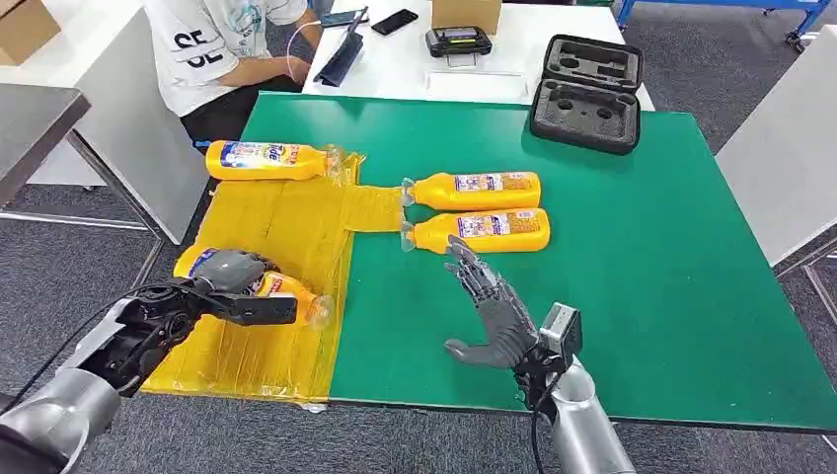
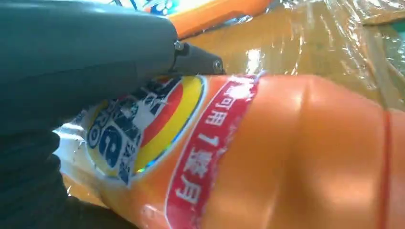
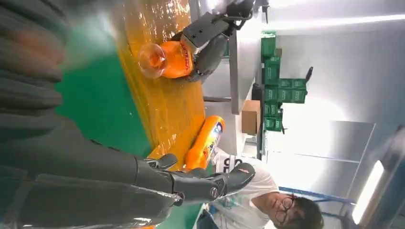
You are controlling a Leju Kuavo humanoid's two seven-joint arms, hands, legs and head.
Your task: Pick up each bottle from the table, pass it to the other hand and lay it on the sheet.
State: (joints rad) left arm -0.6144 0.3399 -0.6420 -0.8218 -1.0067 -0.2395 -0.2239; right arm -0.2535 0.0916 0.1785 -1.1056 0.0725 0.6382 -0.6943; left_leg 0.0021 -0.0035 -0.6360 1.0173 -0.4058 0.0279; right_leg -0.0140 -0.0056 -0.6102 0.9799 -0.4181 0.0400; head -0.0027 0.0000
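My left hand (image 1: 229, 286) grips an orange bottle (image 1: 286, 289) lying on the yellow plastic sheet (image 1: 296, 237) at the table's left side; its label (image 2: 143, 129) and orange body show close up in the left wrist view, under a dark finger (image 2: 86, 43). Another orange bottle (image 1: 266, 160) lies at the sheet's far end. Two more bottles (image 1: 476, 188) (image 1: 481, 229) lie side by side on the green table (image 1: 642, 257). My right hand (image 1: 491, 306) hovers open just in front of the nearer one, holding nothing. In the right wrist view, the held bottle (image 3: 169, 59) and the far bottle (image 3: 205, 140) are visible.
A person in a white shirt (image 1: 222, 49) sits beyond the table's far left corner. An open black foam case (image 1: 587, 94) lies at the far edge of the table. A white desk (image 1: 415, 59) behind holds phones and a small device.
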